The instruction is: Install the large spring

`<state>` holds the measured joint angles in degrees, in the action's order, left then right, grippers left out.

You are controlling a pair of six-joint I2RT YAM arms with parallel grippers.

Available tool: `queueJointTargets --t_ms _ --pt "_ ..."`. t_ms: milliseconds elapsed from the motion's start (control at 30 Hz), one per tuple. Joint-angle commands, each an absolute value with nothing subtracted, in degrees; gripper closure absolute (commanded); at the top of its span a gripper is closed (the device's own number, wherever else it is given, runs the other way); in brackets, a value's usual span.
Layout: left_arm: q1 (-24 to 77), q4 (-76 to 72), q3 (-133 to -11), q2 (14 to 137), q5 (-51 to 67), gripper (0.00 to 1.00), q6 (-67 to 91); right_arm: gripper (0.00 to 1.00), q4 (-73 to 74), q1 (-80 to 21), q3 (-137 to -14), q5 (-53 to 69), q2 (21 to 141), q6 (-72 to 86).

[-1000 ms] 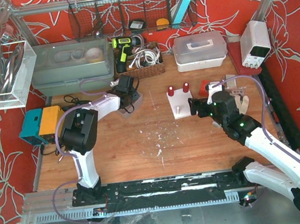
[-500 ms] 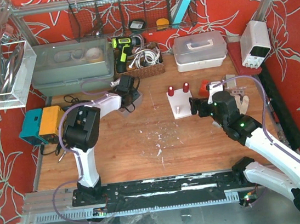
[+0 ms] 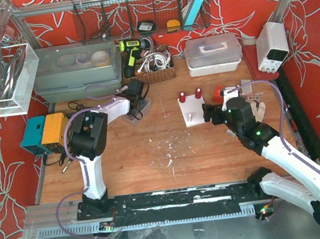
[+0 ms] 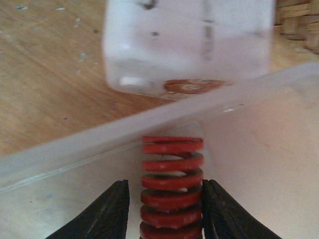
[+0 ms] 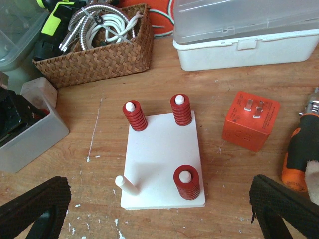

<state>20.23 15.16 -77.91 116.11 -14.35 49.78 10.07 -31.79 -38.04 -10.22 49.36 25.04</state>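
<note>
A large red spring point(image 4: 172, 184) lies in a translucent bin point(image 4: 75, 149) at the back left of the table point(image 3: 138, 111). My left gripper point(image 4: 166, 209) reaches into the bin with its jaws either side of the spring. The right finger touches it and a small gap shows at the left finger. A white peg board point(image 5: 162, 164) carries three red springs point(image 5: 187, 182) on pegs and one bare peg point(image 5: 125, 185) at its near left corner. My right gripper point(image 5: 159, 209) hovers wide open and empty just at the right edge of the board point(image 3: 193, 112).
An orange relay block point(image 5: 250, 121) and an orange-handled tool point(image 5: 299, 154) lie right of the board. A wicker basket point(image 5: 94, 59) of cables and a white lidded box point(image 5: 244, 35) stand behind it. A small white block point(image 4: 189, 45) sits beyond the bin wall.
My left arm has shifted slightly at the elbow while its gripper stays in the bin. The right arm has not visibly moved.
</note>
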Motion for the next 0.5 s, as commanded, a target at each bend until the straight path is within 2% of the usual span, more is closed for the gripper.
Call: queueJointTargets --t_ms 0,267,467 --pt "19.8 21.1 -78.2 118.7 -17.5 0.58 50.1 0.02 9.7 -31.9 -37.2 -11.4 49.3 24.9" --pt "19.8 20.0 -77.8 118.9 -15.7 0.71 50.0 0.02 9.8 -32.0 -37.0 -11.7 48.5 24.9" --pt "19.8 20.0 -77.8 114.5 -16.7 0.85 48.3 0.01 9.7 -32.0 -37.0 -11.4 48.8 25.0"
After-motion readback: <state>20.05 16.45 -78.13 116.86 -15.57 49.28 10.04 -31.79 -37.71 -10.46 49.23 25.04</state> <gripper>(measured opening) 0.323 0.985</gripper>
